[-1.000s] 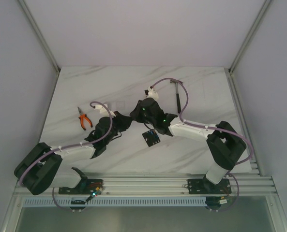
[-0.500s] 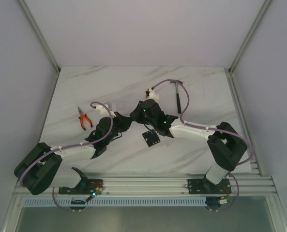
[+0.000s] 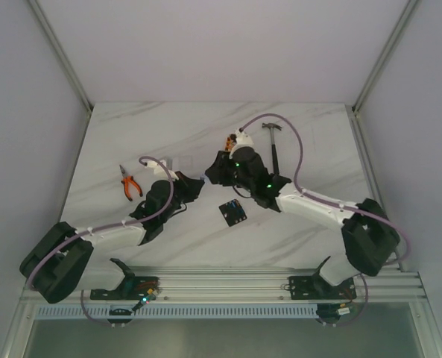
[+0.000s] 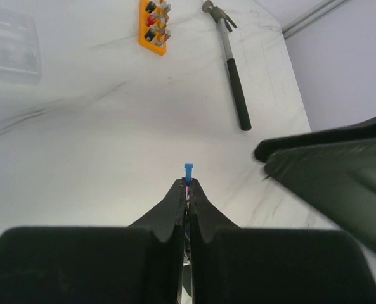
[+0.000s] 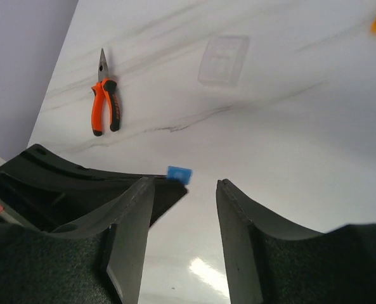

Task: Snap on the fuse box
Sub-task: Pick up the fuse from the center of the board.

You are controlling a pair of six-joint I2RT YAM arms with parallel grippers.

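Fuse box [image 3: 233,213] lies on table, apart from both grippers, side away from bases. L gripper [image 4: 188,190] pinches blue fuse [image 4: 188,170]; R gripper [image 5: 184,190] jaws apart.

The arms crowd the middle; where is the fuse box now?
In the top view, the fuse box lies on the table, just farther from the bases than the right gripper.

Both arms are extended forward and inward, with the wrists set close together. The left gripper [image 4: 188,187] is pinched closed on a tiny blue fuse [image 4: 188,170]. The right gripper [image 5: 184,202] is held just beside it, fingers parted.
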